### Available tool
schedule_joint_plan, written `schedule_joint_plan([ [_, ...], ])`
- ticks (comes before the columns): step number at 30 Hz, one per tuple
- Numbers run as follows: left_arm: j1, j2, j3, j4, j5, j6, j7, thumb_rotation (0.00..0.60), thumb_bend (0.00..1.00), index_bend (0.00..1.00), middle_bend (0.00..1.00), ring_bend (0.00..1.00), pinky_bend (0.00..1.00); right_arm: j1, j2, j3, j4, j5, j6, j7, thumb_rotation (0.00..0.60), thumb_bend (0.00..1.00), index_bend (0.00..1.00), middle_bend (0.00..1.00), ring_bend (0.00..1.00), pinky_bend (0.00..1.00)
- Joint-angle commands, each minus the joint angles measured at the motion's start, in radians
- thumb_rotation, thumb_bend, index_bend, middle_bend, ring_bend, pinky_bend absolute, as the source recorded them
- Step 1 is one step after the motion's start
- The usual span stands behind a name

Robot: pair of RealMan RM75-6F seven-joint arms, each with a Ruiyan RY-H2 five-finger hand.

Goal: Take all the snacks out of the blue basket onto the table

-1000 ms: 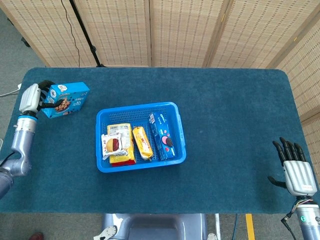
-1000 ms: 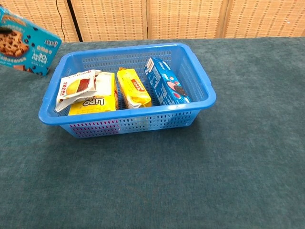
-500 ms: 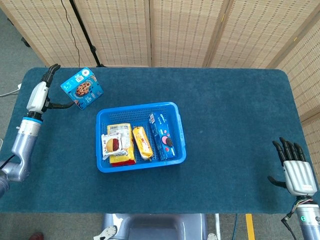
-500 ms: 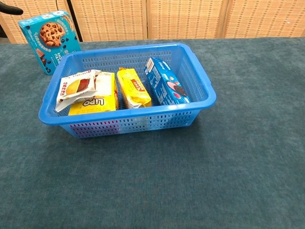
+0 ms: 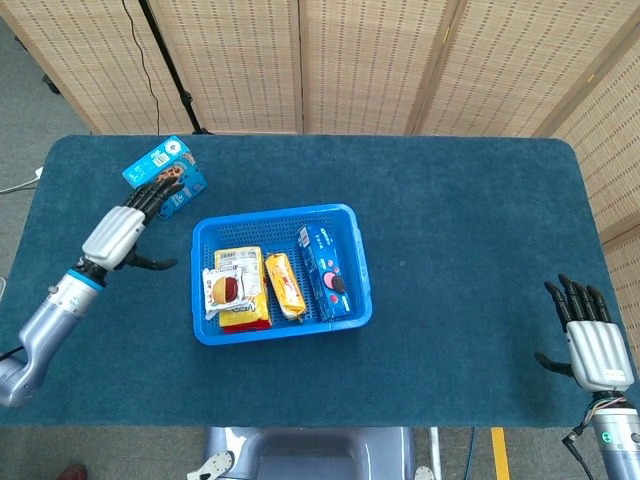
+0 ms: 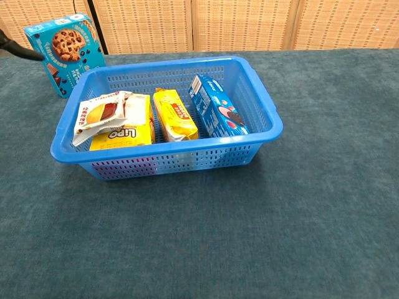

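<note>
The left hand's fingers (image 5: 152, 199) are spread apart and stretched toward the far right, their tips just short of a blue cookie box (image 5: 166, 177); nothing is held in them. The left hand (image 5: 118, 234) itself hovers over the table (image 5: 470, 220), to the left of the blue basket (image 5: 350, 215). The cookie box is seen standing upright on the cloth just beyond the basket's far-left corner — judged to be set there as a snack taken out, well clear of the rim.

At the near right edge the right hand (image 5: 590, 345) is held idle, fingers extended side by side, nothing in it, well apart from everything.

Four snacks are left inside the basket, laid side by side. At the left a white wrapped cake (image 6: 100, 115) lies on top of a yellow pack (image 6: 124, 134); in the middle a yellow wrapped bar (image 6: 175, 115) is placed; at the right a blue biscuit box (image 6: 217, 114) lies flat, its printed face up. Each long axis runs near to far, along the basket's short side — so a grasp across the width is likely to suit them.
</note>
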Motion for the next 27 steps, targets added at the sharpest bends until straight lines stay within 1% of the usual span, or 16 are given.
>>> schedule_joint_plan([
  [1,-0.018,0.09,0.053,-0.172,-0.005,-0.109,0.121,0.6,0.0,0.0,0.0,0.0,0.0,-0.001,0.001,0.0,0.0,0.002,0.0,0.004,0.6,0.0,0.0,0.0,0.0,0.0],
  [6,-0.038,0.082,0.062,-0.228,-0.06,-0.19,0.192,0.6,0.0,0.0,0.0,0.0,0.0,0.0,0.004,0.002,0.004,0.004,-0.002,0.013,0.6,0.0,0.0,0.0,0.0,0.0],
  [12,-0.061,0.024,0.053,-0.217,-0.141,-0.253,0.255,0.6,0.0,0.0,0.0,0.0,0.0,0.0,0.005,0.002,0.004,0.002,-0.001,0.017,0.6,0.0,0.0,0.0,0.0,0.0],
  [17,-0.086,-0.018,0.036,-0.204,-0.19,-0.302,0.255,0.6,0.0,0.0,0.0,0.0,0.0,-0.001,0.006,0.003,0.004,0.004,0.001,0.02,0.6,0.0,0.0,0.0,0.0,0.0],
  [22,-0.101,-0.031,0.034,-0.202,-0.203,-0.332,0.256,0.6,0.0,0.0,0.0,0.0,0.0,0.0,0.007,0.005,0.008,0.009,-0.003,0.023,0.6,0.0,0.0,0.0,0.0,0.0],
  [27,-0.109,-0.052,0.031,-0.197,-0.206,-0.341,0.25,0.6,0.0,0.0,0.0,0.0,0.0,0.002,0.006,0.004,0.01,0.009,-0.007,0.023,0.6,0.0,0.0,0.0,0.0,0.0],
])
